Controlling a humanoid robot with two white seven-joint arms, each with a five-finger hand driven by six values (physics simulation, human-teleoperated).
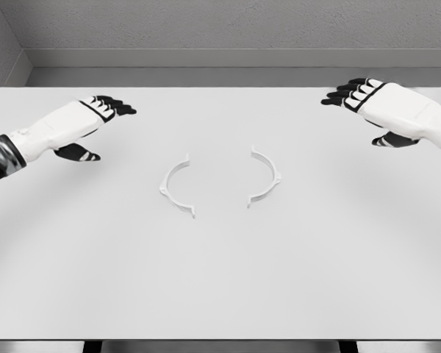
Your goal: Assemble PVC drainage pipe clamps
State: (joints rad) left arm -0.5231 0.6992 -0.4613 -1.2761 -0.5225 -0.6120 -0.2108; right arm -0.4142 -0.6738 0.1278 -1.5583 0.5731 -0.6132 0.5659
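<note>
Head view: looks down on a white table [220, 294] with two robot hands and two clamp pieces.
Left hand [81, 121]: it floats over the table on the left side. Its fingers are stretched out flat and it holds nothing.
Left clamp half [176, 185]: a thin white curved piece lying flat, off to the right of the left hand and a bit nearer the robot, not touching it. Its open side faces right.
Right clamp half [266, 176]: the same kind of piece, off to the left of the right hand and not touching it. Its open side faces left.
Gap: the two halves face each other like a split ring, probably so they can be pushed together.
Right hand [386, 107]: it floats over the right side, fingers out flat, holding nothing.
Next job: each hand probably needs to reach for the half closest to it.
</note>
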